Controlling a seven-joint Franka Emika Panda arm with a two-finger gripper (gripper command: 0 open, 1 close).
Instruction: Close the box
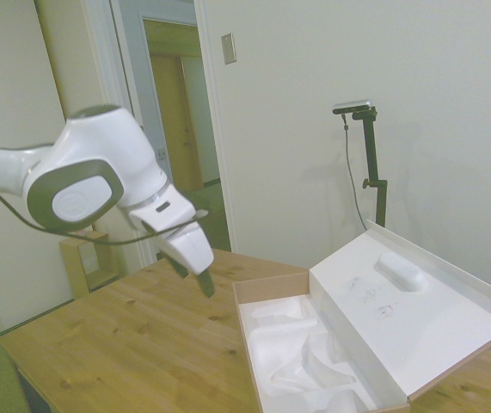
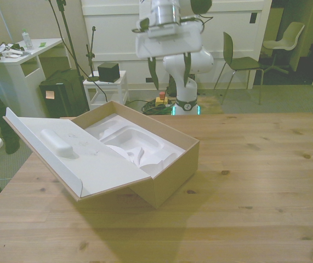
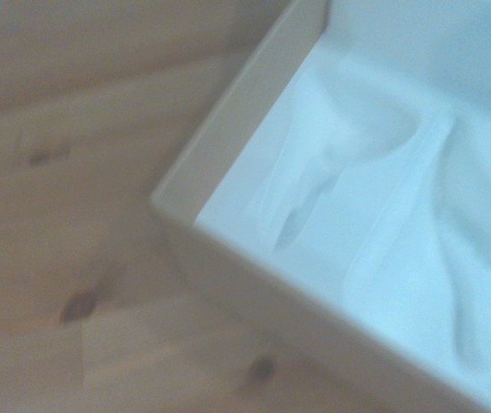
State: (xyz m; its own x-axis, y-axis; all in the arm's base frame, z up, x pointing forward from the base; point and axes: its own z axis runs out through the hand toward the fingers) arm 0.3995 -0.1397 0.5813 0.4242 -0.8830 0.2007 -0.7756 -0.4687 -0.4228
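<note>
The box (image 2: pixel 161 164) lies open on the table (image 2: pixel 266 164), its white insert (image 2: pixel 137 145) exposed. The lid (image 2: pixel 71 150) is laid back from the box's side on the front view's left, tilted up, with its bump (image 2: pixel 58 142) showing. The gripper (image 2: pixel 170 70) is held high above the box's far edge, fingers spread and nothing gripped. The approach is judged under way; next, the lid's outer edge must be reached from beyond and swung over.
</note>
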